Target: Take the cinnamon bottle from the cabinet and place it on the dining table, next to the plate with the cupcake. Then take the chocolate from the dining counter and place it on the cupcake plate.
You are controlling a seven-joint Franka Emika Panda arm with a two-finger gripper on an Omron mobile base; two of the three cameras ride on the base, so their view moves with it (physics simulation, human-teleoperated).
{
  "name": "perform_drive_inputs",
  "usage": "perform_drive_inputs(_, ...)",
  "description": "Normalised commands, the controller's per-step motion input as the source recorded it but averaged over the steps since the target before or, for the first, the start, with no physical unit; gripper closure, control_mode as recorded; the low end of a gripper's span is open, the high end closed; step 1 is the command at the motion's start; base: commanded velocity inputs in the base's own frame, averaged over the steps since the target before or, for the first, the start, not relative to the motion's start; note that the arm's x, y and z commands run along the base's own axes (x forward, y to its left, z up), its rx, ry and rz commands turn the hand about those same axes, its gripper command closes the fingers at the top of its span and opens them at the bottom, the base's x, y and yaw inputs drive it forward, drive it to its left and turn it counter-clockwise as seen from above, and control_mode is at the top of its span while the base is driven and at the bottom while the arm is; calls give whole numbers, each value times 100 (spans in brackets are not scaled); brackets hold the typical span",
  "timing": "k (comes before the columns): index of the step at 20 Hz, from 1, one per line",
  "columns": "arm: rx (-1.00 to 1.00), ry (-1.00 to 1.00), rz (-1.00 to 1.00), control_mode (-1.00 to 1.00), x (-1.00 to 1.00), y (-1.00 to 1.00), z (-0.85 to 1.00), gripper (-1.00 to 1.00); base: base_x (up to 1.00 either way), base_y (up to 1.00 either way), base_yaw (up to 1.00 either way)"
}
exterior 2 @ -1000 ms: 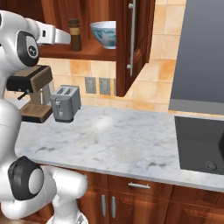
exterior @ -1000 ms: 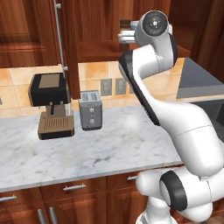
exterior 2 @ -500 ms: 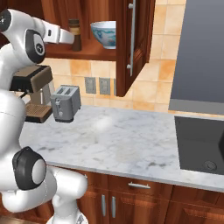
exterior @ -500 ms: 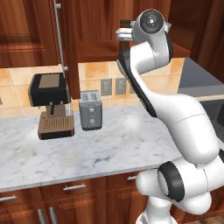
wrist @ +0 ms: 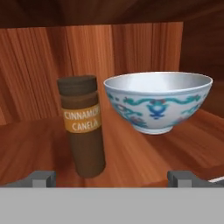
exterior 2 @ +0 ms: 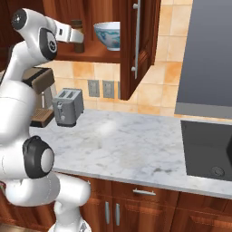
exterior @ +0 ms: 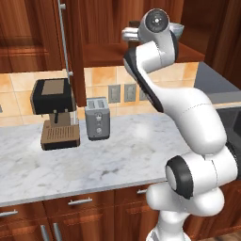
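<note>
Now lined up on the cinnamon bottle (wrist: 82, 124): upright on the cabinet (exterior 2: 144, 47) shelf, label facing out, just left of the white-and-blue patterned bowl (wrist: 157, 101) and apart from it, a narrow gap between the two. Compared with a second ago, arm raised and reached in toward the open cabinet, wrist nearer the shelf edge; base views unchanged otherwise, so base parked, only the arm moved. Bottle and bowl (exterior 2: 108, 35) in the same spots on the shelf, untouched. Gripper (wrist: 116, 177) spread wide, nothing between the tips, left fingertip (wrist: 41, 178) and right one low at the frame edge, bottle sitting left of centre between them, closer to the left tip. From the right base view, hand level with the bottle (exterior 2: 77, 36) and right in front of it; contact not evident. Reads as approach phase of the first pick, nothing of the task completed yet. Likely needs a small shift left to centre the bottle, then a straight push in before closing. Risk: right finger clipping the bowl rim, or the left one nudging the slim bottle over. Toaster (exterior: 97, 117), coffee machine (exterior: 54, 113) and marble counter (exterior: 117, 155) below irrelevant to this step.
</note>
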Motion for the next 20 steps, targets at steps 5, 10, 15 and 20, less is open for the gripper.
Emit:
perform_drive_inputs(5, 0, 0, 0, -100, 54, 6, 0, -100, 0, 0, 0)
perform_drive_inputs(10, 0, 0, 0, -100, 50, 9, 0, -100, 0, 0, 0)
perform_drive_inputs(15, 0, 0, 0, -100, 44, 5, 0, -100, 0, 0, 0)
perform_drive_inputs(20, 0, 0, 0, -100, 24, 0, 0, -100, 0, 0, 0)
